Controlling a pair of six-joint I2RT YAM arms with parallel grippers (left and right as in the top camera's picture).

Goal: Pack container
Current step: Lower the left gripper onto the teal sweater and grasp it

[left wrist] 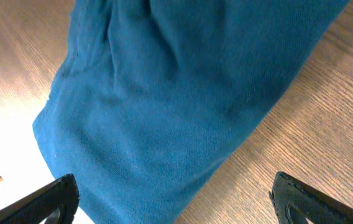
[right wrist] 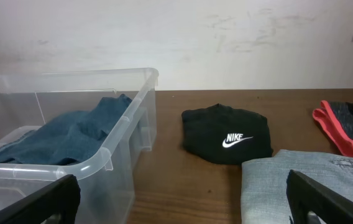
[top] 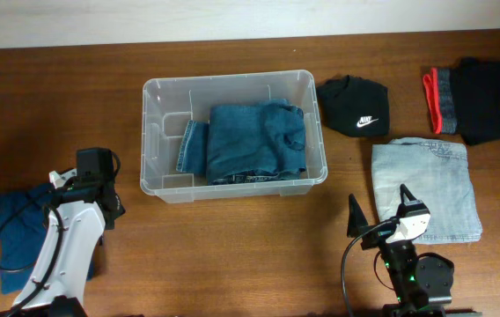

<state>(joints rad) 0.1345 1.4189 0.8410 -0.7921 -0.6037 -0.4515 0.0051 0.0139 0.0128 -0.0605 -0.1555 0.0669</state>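
Container [top: 155, 132] is set at upper centre of the worktop [top: 250, 255], its long axis running left to right, with folded jeans [top: 254, 141] laid inside. Down and left of it, the left tool [left wrist: 173, 199] is held spread wide over a blue garment [left wrist: 164, 93], nothing gripped. The right tool [top: 380, 210], down and right, is likewise spread empty beside pale jeans [top: 426, 189].

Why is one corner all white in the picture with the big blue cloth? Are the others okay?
Left wrist view: light glares off the table beside the blue cloth, washing it white. Overhead view: evenly lit and sharp. Right wrist view: clear, though the tips of the right claw look dark.
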